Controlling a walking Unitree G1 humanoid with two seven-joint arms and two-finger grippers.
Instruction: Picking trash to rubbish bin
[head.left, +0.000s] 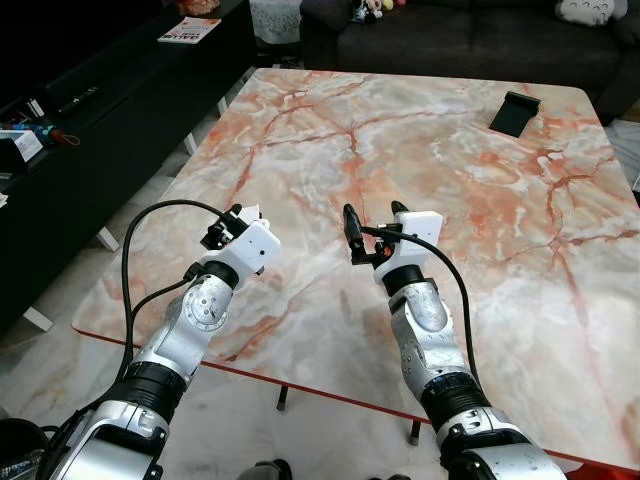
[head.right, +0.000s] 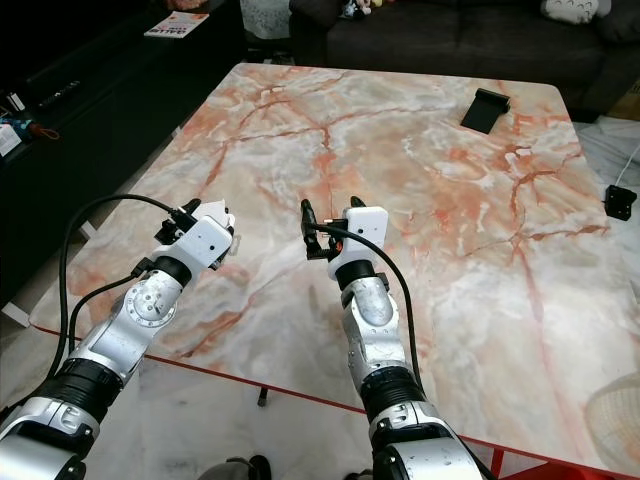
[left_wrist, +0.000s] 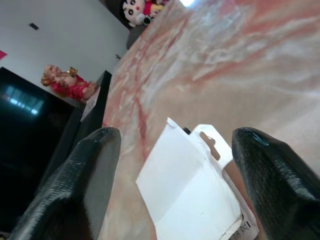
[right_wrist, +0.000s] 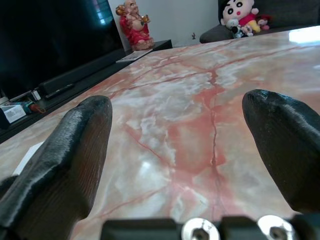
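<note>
A white card-like piece of packaging (left_wrist: 192, 185) with a hang hole lies flat on the marble table (head.left: 420, 150), near its left front edge. My left gripper (head.left: 228, 222) hovers right over it, open. The card sits between the two fingers (left_wrist: 85, 175) without touching either. A white corner of the card (head.left: 253, 212) peeks out past the gripper's tip. My right gripper (head.left: 373, 212) is held above the middle front of the table, open, with nothing between its fingers (right_wrist: 75, 150).
A black flat object (head.left: 515, 112) lies at the table's far right. A dark TV cabinet (head.left: 90, 120) with a book (head.left: 190, 28) runs along the left. A sofa (head.left: 460, 40) with plush toys stands behind the table. White floor tiles lie below the front edge.
</note>
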